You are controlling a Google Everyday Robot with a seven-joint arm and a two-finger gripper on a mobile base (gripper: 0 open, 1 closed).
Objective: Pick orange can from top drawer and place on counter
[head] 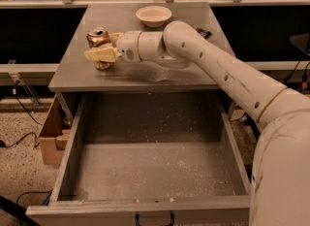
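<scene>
One pincer (102, 54) opens around the orange can (98, 38), upright, at the left of the counter (145, 77), base on the surface: being released. Nearer, the top drawer (145, 171) stands open, holding only crumbs.

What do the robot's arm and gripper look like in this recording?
The arm is a thick, smooth white tube of rounded segments, with small dark dots along its side and a thin tan band near the bulky shoulder casing. No loose cables show on it. The gripper, at the orange can on the counter, has a white cylindrical wrist and blocky cream-yellow fingers.
</scene>
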